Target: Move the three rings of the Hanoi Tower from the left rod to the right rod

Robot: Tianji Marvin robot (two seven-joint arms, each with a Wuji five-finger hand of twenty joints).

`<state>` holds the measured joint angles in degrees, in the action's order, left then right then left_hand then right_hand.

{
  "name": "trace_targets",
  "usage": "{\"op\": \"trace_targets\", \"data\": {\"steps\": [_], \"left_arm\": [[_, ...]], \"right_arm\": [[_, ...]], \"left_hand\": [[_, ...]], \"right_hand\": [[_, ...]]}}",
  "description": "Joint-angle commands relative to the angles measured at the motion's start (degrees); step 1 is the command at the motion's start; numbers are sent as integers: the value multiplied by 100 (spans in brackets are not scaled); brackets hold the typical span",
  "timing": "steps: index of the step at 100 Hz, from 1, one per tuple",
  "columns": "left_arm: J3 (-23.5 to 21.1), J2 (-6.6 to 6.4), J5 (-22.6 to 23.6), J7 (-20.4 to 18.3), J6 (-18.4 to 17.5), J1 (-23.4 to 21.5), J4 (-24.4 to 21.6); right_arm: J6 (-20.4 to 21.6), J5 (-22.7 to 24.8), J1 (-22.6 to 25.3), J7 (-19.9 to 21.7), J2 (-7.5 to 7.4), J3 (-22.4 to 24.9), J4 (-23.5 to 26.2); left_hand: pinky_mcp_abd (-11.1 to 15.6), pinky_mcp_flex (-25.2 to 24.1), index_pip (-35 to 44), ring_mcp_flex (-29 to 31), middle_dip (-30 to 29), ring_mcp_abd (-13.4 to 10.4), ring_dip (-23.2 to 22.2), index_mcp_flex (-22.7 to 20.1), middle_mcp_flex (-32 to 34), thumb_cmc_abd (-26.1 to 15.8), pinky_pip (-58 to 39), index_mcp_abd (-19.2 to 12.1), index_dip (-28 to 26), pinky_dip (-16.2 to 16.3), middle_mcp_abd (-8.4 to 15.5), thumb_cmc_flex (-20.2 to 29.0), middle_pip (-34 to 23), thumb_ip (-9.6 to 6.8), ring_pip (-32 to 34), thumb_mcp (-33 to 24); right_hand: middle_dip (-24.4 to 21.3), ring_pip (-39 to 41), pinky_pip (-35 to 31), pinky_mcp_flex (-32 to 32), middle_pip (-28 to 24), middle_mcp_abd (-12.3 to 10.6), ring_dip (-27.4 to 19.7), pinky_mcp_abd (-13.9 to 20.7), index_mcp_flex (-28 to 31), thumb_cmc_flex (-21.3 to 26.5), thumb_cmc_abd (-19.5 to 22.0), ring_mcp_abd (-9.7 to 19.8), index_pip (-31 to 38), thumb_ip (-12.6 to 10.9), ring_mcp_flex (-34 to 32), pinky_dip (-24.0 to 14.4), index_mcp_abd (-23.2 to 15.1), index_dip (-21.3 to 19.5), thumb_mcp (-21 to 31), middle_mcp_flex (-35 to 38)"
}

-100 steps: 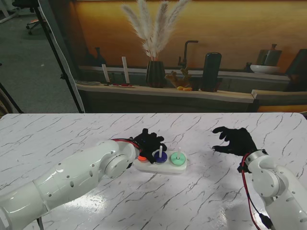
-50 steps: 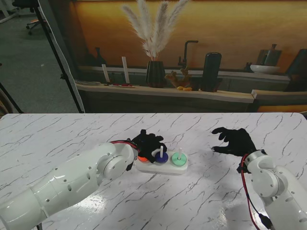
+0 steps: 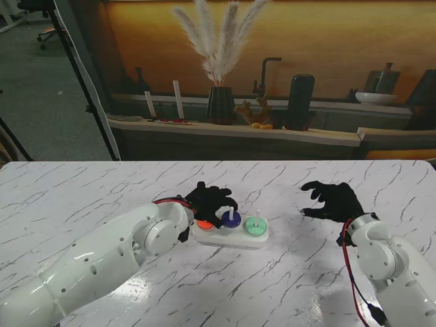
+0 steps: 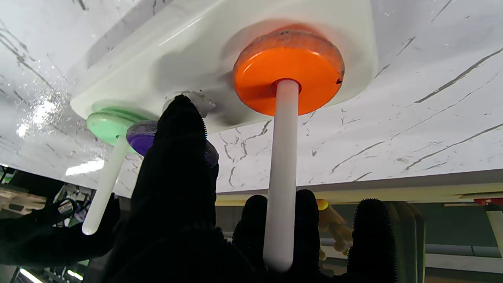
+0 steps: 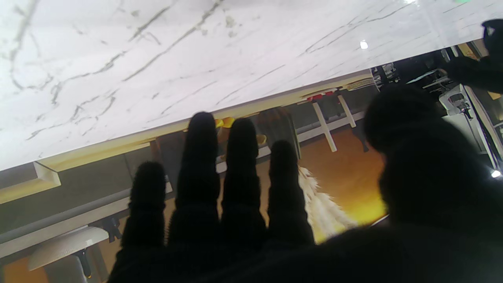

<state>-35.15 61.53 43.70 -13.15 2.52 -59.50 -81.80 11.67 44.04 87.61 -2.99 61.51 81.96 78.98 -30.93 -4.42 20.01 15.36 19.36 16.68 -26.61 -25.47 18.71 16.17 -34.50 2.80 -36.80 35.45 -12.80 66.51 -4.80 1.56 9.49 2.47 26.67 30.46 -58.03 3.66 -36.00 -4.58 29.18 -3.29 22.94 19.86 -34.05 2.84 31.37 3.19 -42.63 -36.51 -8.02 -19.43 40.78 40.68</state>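
From the stand, we are seeing our left hand (image 3: 211, 202) open by the blue ring (image 3: 231, 219), which is on the middle rod. The orange ring (image 3: 203, 223) is sitting left, the green ring (image 3: 254, 225) right: three rings, three upright rods.

In the left wrist view, the fingers (image 4: 177, 157) are in front of the ring.

In the right wrist view, our right hand (image 5: 243, 204) is hovering open, holding nothing.

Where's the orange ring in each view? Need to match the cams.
Stand view: orange ring on the left rod of the white base, partly hidden by the left robot hand.
Left wrist view: orange ring, centre, rod through it.
Right wrist view: not in it.
Shared landmark: green ring.
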Motion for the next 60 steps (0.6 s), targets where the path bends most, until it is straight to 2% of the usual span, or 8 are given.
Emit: {"op": "trace_targets", "data": {"steps": [1,60], "left_arm": [[-49,32,-45,-85,-65,-35,-150],[-678,-26,-212,-330,147,-403,-611]], "right_arm": [[0,-4,26,13,26,-28,-2],[19,-3,-1,6,25,-70,-24]], "left_hand": [[53,-91,817,11,29,-51,-79,-408,140,-409,-60,-580,-325,-79,23,375,-77,9,16,-184],[56,-126,805,2,14,-14,-66,-469,174,-406,37,-526,-271,-95,4,321,-35,10,-15,-178]], "right_hand": [[61,93,-84,-85,-76,-75,76,-1846,37,41,95,28,4,-96,-34,-1,-121,-29,-95,68],[63,100,-88,-79,-81,-83,78,-1847,48,51,91,32,10,-96,-48,-2,-125,-32,-105,78]]}}
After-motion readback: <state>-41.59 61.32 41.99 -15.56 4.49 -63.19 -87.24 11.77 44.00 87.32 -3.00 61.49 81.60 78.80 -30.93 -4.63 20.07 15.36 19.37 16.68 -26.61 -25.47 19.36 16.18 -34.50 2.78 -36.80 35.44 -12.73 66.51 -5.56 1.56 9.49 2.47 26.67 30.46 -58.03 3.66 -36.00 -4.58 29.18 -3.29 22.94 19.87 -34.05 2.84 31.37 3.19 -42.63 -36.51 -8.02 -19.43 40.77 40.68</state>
